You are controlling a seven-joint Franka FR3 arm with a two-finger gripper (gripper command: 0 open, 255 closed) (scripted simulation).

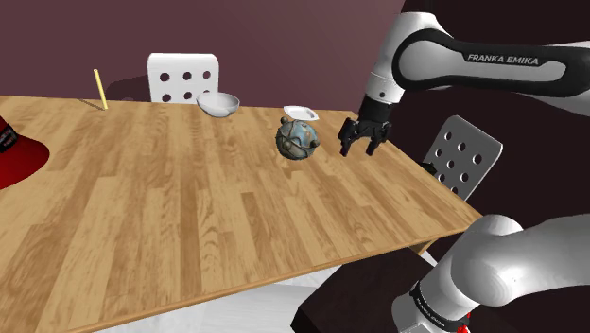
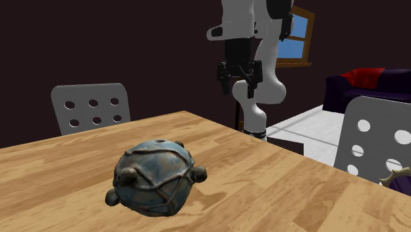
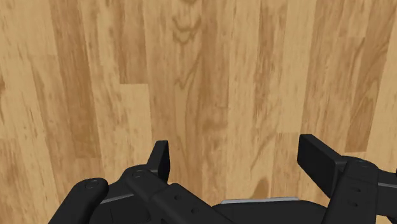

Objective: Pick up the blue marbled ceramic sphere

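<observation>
So the thing to grab is a blue-grey marbled ball with raised ribs and little knobs [image 1: 298,140]. It sits on the pale wooden plank counter [image 1: 189,218], a bit right of centre in the upper half of the shoulder view and low and left of centre in the second exterior view. The all-black pincer [image 1: 362,144] hangs just to the right of it in the shoulder view, pointing down and not touching it. In the wrist view the two fingers [image 3: 318,160] stand wide apart with nothing but wood grain between them, so it's empty and not lined up over the ball.

What could bite here: the ball is round and lumpy, so if one finger tags it first on the way in, it'll probably roll off, maybe into the small white dish [image 1: 300,113] right behind it. Closing on a knob or off-centre could also squirt it out. Looks like it needs a shift sideways, then a centred drop.
</observation>
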